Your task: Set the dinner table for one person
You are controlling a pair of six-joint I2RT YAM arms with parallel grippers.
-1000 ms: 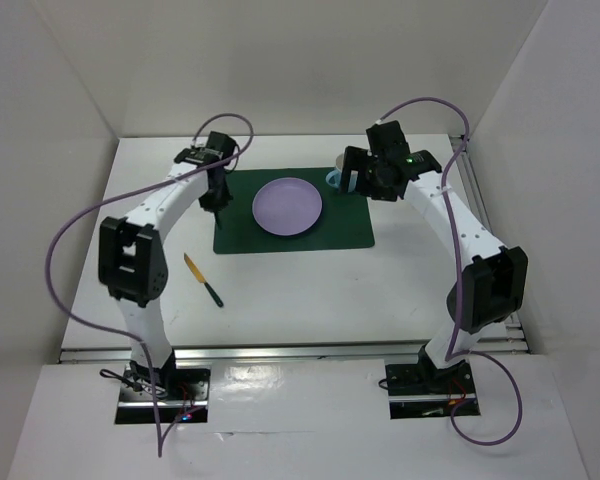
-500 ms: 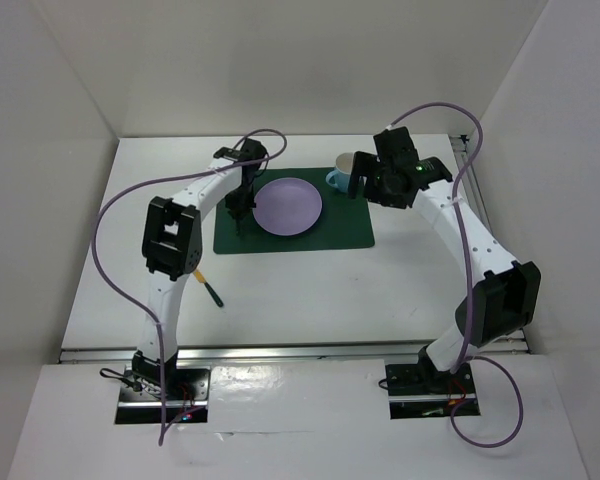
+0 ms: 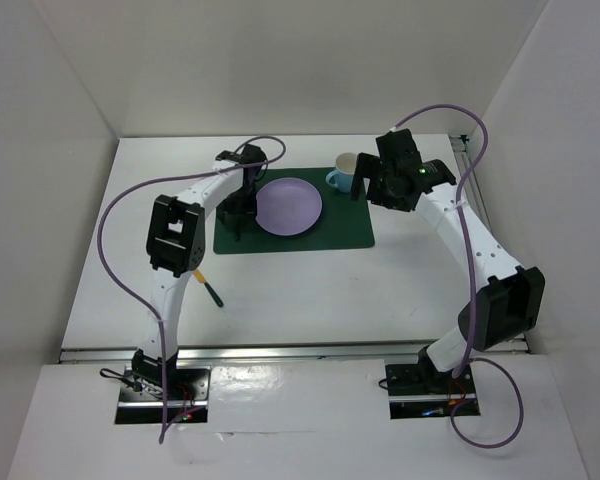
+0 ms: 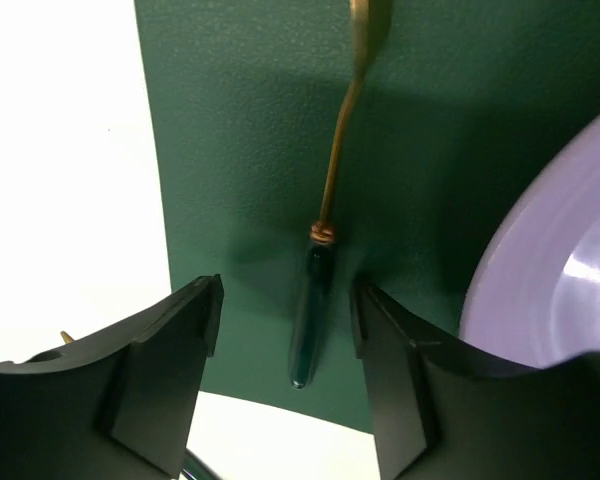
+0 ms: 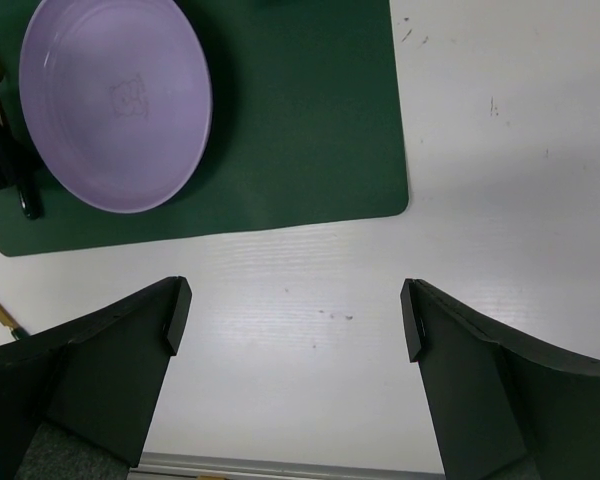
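Two sets of jaws, both spread, neither gripping anything. Left jaws straddle the dark handle of a utensil [image 4: 311, 310] lying flat on the mat [image 4: 240, 120]. Its gold neck runs away from them and the head is cut off by the frame, so I can't tell fork from spoon. Plate [image 4: 555, 270] is just right of them, also on the mat. Right jaws are up high. Their wrist view shows only bare worktop [image 5: 480, 200] between them. Cup [image 3: 340, 172] is just beside them at the mat's far corner. Knife [image 3: 211, 291] lies on the worktop, well apart from both jaws and partly hidden by the left arm. The worktop looks fixed, rigid and smooth, so there's nothing to grab, it's the landing surface. Thin cutlery will likely skid on it. I'd pinch handles mid-length.
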